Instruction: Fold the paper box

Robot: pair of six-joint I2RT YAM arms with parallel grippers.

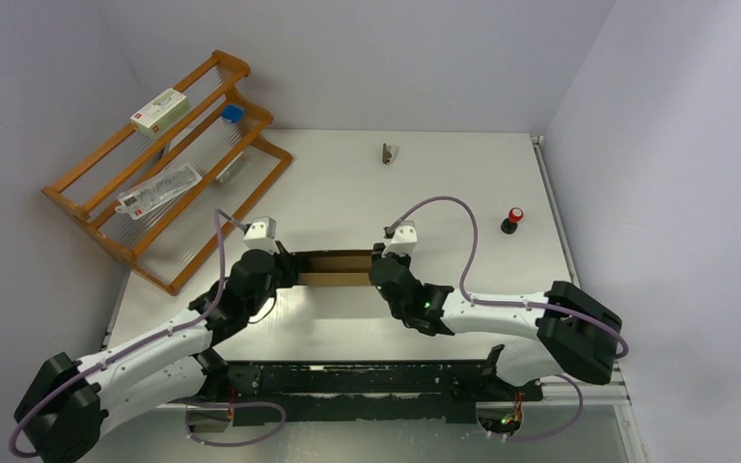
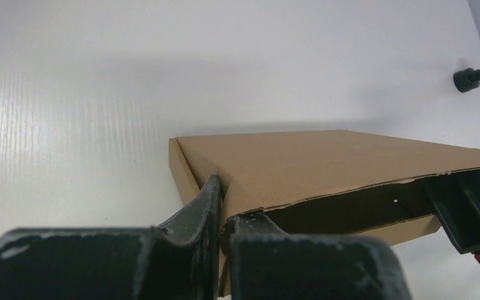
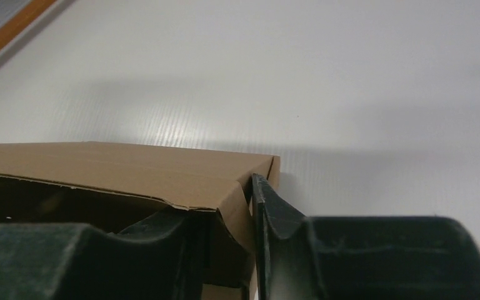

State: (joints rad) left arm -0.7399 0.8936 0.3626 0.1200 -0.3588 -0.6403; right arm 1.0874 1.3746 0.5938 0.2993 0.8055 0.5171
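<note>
The box (image 1: 333, 268) is held at the table's centre, its lid partly open. Its 9 o'clock end wall is pinched by the left gripper (image 2: 220, 190), and its 3 o'clock end wall stands loose between the right gripper's parted fingers. A rack (image 1: 169, 169) is seen at 10 o'clock.

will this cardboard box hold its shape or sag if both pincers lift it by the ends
Probably light: the paper box is thin cardboard and looks hollow through its open side. It may flex or twist, since only the left pincer pinches one thin end wall. Unlikely to roll; it's flat-sided.
</note>
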